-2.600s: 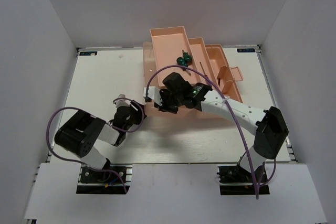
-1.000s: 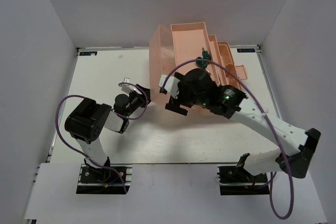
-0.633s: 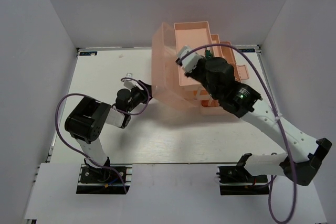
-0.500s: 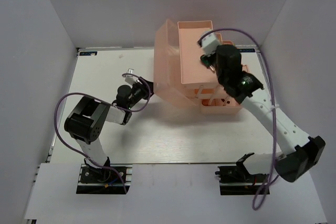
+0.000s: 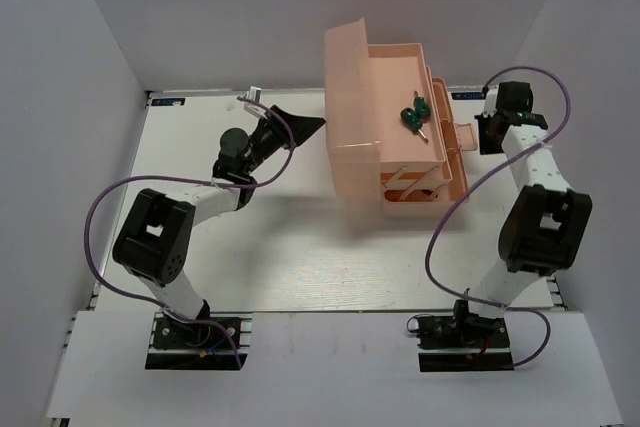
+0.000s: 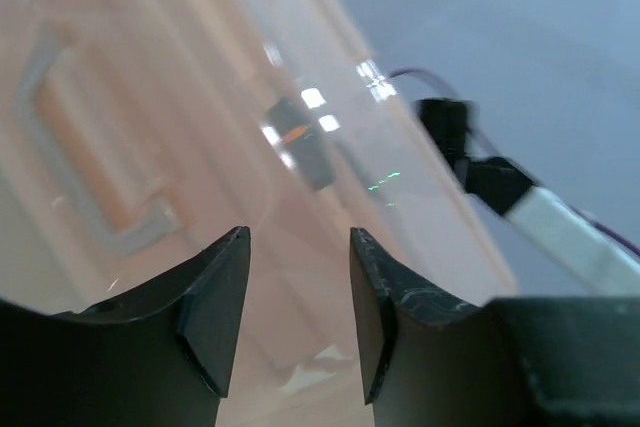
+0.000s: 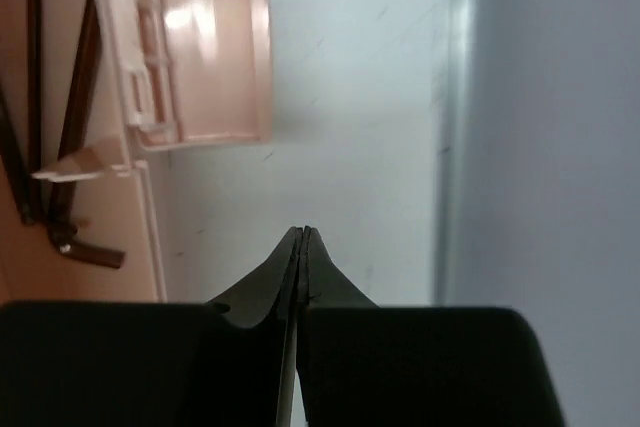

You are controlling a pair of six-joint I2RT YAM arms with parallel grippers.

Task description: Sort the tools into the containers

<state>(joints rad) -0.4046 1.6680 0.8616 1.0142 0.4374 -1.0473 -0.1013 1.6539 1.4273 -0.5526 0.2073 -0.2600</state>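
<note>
The salmon-pink toolbox (image 5: 400, 162) stands open at the table's middle right, with its lid (image 5: 345, 87) upright on the left side. Two green-handled screwdrivers (image 5: 413, 115) lie in its top tray. Thin dark hex keys (image 7: 70, 117) lie in a lower tray, seen in the right wrist view. The blue/purple-handled screwdriver is out of view. My left gripper (image 5: 308, 126) is open and empty, just left of the lid; its fingers (image 6: 215, 292) point at the lid, to one side of its handle (image 6: 90, 187). My right gripper (image 5: 485, 139) is shut and empty, over bare table right of the toolbox's latch (image 7: 200, 57).
White walls enclose the table on three sides, and the right wall (image 7: 540, 127) is close to my right gripper. Purple cables (image 5: 455, 207) loop from both arms. The right arm shows through the lid in the left wrist view (image 6: 500, 187).
My right arm has swung off the toolbox to the far right edge. The toolbox has settled with its lid upright and trays stepped open. My left gripper has reached up toward the lid.
</note>
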